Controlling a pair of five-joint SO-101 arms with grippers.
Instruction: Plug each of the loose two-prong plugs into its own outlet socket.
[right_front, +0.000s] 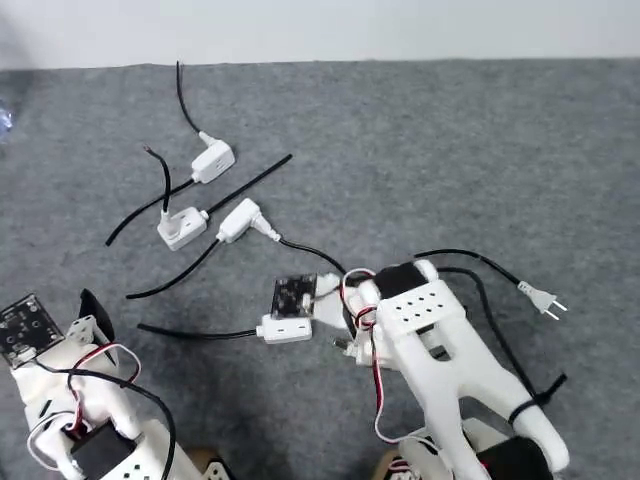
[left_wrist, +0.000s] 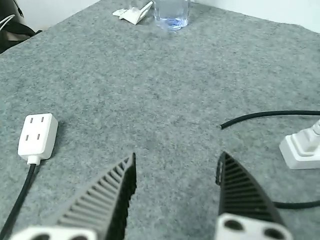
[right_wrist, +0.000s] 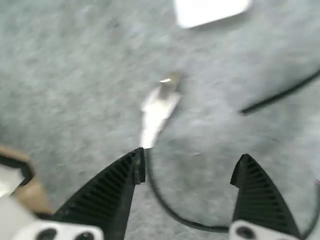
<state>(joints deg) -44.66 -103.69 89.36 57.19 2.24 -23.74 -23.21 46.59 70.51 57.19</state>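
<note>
Jaws on the right arm stand wide apart with nothing between them, hanging low over the grey worktop (right_front: 450, 130). Just ahead of them lies a small white plug (right_wrist: 157, 107), its metal prongs pointing away from the arm and its thin black cable (right_wrist: 165, 205) curling back between the two fingers. A white socket block (right_wrist: 210, 10) sits a little beyond the prongs, near but not touching. The left arm's jaws are equally wide and empty, held over bare worktop between another socket block (left_wrist: 37, 135) and a further white one (left_wrist: 302, 147).

From above, a second loose plug (right_front: 540, 297) lies well apart on the right arm's outer side, on the end of a long black lead. Two more sockets (right_front: 212, 160) (right_front: 182, 227) lie farther up the worktop.

The plug looks light and hard, a little moulded body with rigid pins, so I would expect it to skid or spin if nudged from one side. The best hold seems to be across the flat sides of the body, just behind the pins, never on the pins or the cable. The lead appears springy enough to twist the plug in a loose pinch. The socket block also looks light. I would guess it slides away when the pins push in, unless the other arm braces it from behind.
</note>
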